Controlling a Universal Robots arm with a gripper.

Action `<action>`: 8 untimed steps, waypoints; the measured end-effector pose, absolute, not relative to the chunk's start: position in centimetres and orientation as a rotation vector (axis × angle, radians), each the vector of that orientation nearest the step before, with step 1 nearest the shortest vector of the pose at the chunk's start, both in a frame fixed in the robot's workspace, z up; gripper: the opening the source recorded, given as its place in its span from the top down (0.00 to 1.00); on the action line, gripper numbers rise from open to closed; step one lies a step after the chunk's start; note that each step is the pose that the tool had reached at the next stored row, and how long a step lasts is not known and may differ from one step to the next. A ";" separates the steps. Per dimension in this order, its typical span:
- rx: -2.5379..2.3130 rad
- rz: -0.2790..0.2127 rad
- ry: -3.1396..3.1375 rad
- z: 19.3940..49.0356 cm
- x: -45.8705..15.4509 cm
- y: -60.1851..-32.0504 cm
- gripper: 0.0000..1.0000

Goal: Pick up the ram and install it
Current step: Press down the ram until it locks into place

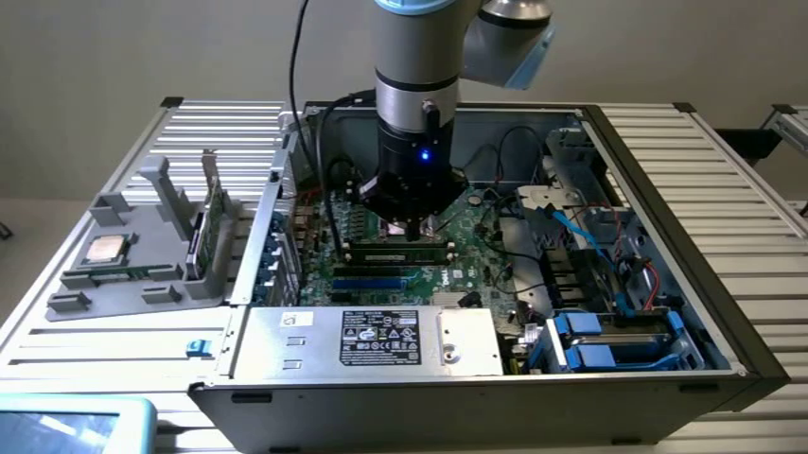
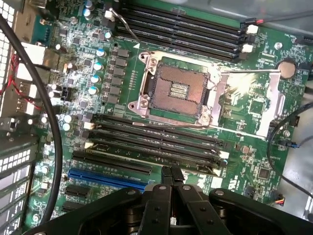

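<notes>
The gripper (image 1: 407, 230) hangs low inside the open computer case (image 1: 657, 180), over the middle of the motherboard (image 1: 486, 236). In the wrist view its fingers (image 2: 172, 178) are pressed together, tips hanging above the ram (image 2: 161, 159), which stands upright in a black slot just beside the open processor socket (image 2: 178, 90). The exterior view adds what lies beyond the case: a grey parts tray (image 1: 114, 284) near the table's left edge, holding a silver processor chip (image 1: 106, 248) and an upright card (image 1: 215, 227)
</notes>
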State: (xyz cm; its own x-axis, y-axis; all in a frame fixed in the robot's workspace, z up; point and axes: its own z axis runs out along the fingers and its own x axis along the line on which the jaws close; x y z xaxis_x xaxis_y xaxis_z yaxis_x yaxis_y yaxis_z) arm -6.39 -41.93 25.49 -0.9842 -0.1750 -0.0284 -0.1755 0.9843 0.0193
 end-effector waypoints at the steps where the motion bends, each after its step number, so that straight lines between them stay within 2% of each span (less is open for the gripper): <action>1: -0.248 0.033 3.105 25.5 -6.4 -41.9 0.91; 8: -0.067 0.031 3.113 25.5 -6.4 -41.9 0.91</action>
